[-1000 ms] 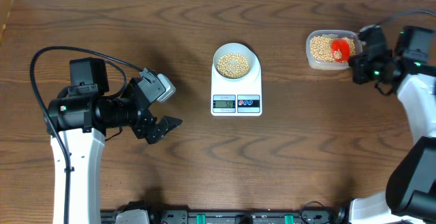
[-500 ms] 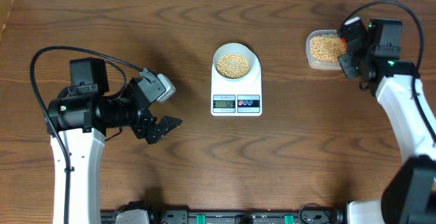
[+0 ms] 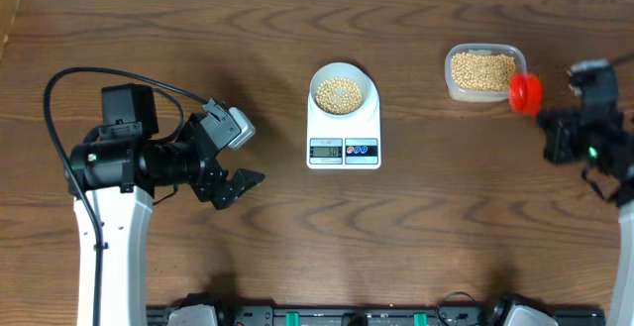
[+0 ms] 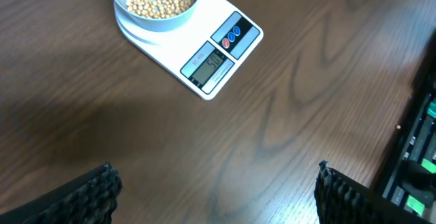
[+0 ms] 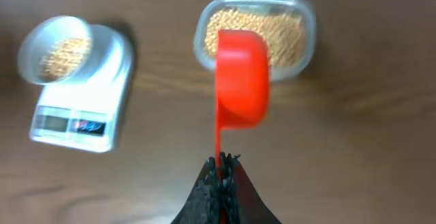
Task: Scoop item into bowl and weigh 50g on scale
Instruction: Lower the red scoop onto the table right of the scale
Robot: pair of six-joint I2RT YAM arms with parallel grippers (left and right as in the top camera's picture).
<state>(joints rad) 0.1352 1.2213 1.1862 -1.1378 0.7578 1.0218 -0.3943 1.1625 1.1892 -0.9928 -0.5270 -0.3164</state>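
at the middle, on the scale point(image 3: 344, 140), sits the bowl point(image 3: 369, 86) with beans point(image 3: 338, 94) inside; right gripper point(image 5: 220, 166) pinches the handle of the red scoop point(image 5: 242, 77) just right of the tub point(image 3: 450, 86), left gripper point(image 3: 243, 155) hangs wide and empty.

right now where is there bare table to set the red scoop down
Bare wood lies between the scale and the tub, and across the table's front strip below both. Also between the open left gripper and the scale. Crowded: right of the tub, where the right gripper holds the red scoop.

Red scoop point(image 5: 242, 77) in right tool point(image 5: 221, 166); tub point(image 5: 308, 43) of beans point(image 5: 286, 37) beyond
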